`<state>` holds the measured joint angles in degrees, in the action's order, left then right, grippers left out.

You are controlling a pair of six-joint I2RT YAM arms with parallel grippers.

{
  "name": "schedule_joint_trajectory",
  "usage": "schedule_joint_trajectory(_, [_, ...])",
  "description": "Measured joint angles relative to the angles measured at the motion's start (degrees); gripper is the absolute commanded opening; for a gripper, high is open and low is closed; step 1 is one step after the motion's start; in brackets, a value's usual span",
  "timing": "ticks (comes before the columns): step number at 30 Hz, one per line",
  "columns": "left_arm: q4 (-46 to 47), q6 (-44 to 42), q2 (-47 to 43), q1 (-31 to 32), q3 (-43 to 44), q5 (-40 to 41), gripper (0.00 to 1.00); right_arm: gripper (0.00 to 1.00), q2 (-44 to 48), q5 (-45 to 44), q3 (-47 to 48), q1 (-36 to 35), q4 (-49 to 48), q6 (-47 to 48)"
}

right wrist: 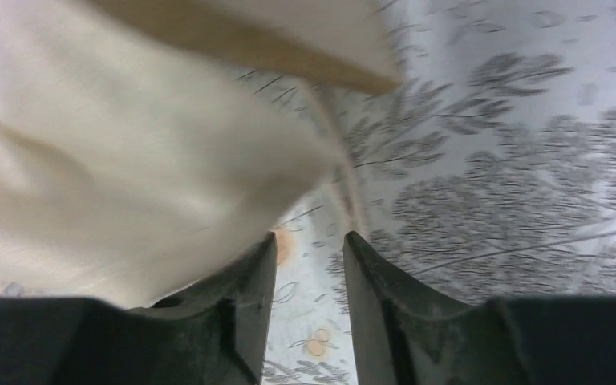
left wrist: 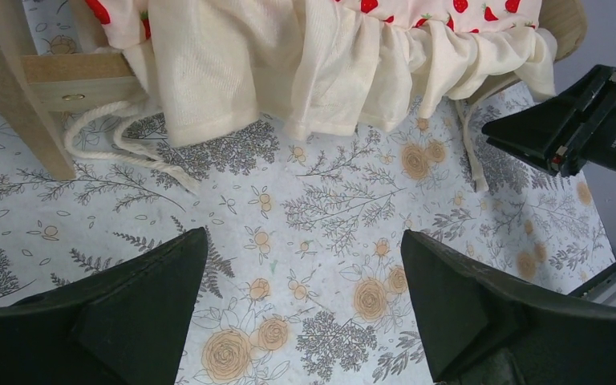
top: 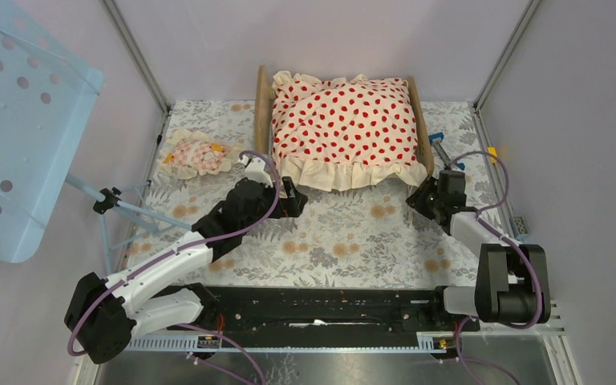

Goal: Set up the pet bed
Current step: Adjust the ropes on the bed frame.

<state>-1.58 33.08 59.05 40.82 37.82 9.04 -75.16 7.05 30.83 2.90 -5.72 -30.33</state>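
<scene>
Dressing stage: pet bed (top: 262, 104) stands at the far middle of the desk (top: 345, 233), its mattress hidden under the dotted blanket (top: 341, 120). Left tool (left wrist: 303, 237), spread wide, hovers just before the ruffle. Right tool (right wrist: 310, 241), jaws narrowly apart and pinching nothing, sits at the bed's near right corner. Next move probably calls for nipping the ruffle's edge to straighten it. Right wrist view is blurred.

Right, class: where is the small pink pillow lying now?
In the top view, the pillow lies on the floral cloth near its left edge, just left of the pet bed.
</scene>
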Motion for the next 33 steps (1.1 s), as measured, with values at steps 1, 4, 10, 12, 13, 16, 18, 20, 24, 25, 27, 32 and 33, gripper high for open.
schedule_joint_trajectory(1, [0.17,0.00,0.22,0.00,0.00,-0.28,0.99,0.53,-0.35,-0.26,0.28,-1.38,-0.17,0.76])
schedule_joint_trajectory(4, [0.33,0.02,0.59,0.00,0.00,-0.96,0.99,0.54,-0.83,-1.11,0.59,-5.79,-1.55,2.40])
schedule_joint_trajectory(10, [0.46,0.00,0.70,0.00,0.00,-1.31,0.99,0.53,-2.71,-6.14,0.92,-8.28,-4.90,3.78])
schedule_joint_trajectory(12, [0.46,-0.02,0.68,0.00,0.00,-1.31,0.99,0.53,-3.45,-8.20,1.27,-8.41,-5.35,4.48])
schedule_joint_trajectory(13, [0.46,-0.02,0.68,0.00,0.00,-1.31,0.99,0.53,-3.96,-9.25,1.68,-8.55,-5.35,4.98])
schedule_joint_trajectory(16, [0.46,0.00,0.70,0.00,0.00,-1.33,0.99,0.53,-5.51,-11.41,3.37,-8.87,-5.33,6.40])
schedule_joint_trajectory(18, [0.46,0.02,0.70,0.00,0.00,-1.38,0.99,0.53,-6.38,-12.59,4.63,-8.98,-5.38,7.17])
schedule_joint_trajectory(20, [0.50,0.20,0.72,0.00,0.00,-1.55,0.99,0.53,-6.67,-13.68,5.22,-9.03,-5.57,7.65])
schedule_joint_trajectory(24, [1.20,0.63,0.96,0.00,-0.04,-1.79,0.99,0.52,-7.82,-15.06,6.34,-9.07,-5.55,8.26])
schedule_joint_trajectory(25, [1.31,0.74,1.07,0.00,-0.07,-1.81,0.99,0.50,-8.52,-15.19,6.88,-9.07,-5.51,8.35])
schedule_joint_trajectory(27, [1.36,1.03,1.14,0.00,-0.31,-1.90,0.99,0.47,-10.03,-15.21,8.11,-9.09,-5.33,8.55])
schedule_joint_trajectory(32, [1.25,1.38,1.18,0.00,-0.94,-1.97,0.99,0.46,-12.37,-14.93,9.88,-9.16,-5.31,8.76])
schedule_joint_trajectory(33, [1.33,1.42,1.22,0.00,-0.94,-1.97,0.99,0.47,-12.66,-14.86,10.08,-9.18,-5.31,8.74])
